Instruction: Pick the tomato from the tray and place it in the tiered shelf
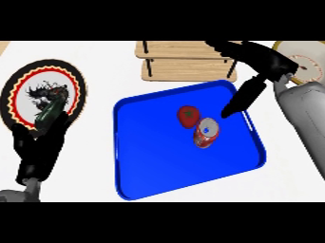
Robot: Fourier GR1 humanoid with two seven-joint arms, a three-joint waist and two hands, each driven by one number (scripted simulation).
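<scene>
A red tomato (187, 116) lies near the middle of the blue tray (151, 166), touching a red can (206, 133) just to its right. The wooden tiered shelf (183, 60) stands behind the tray at the top. My right hand (253, 78) hovers over the tray's right rear corner, fingers spread wide, one side pointing down-left and the other up-left, with the lower fingertips (228, 113) a little to the right of the tomato and apart from it. My left hand (39, 142) rests open at the lower left, over the edge of a plate.
A round black, red and white patterned plate (32, 90) with a dark green vegetable (53, 107) on it sits at the left. A pale bowl-like dish (312, 59) stands at the upper right corner. White counter surrounds the tray.
</scene>
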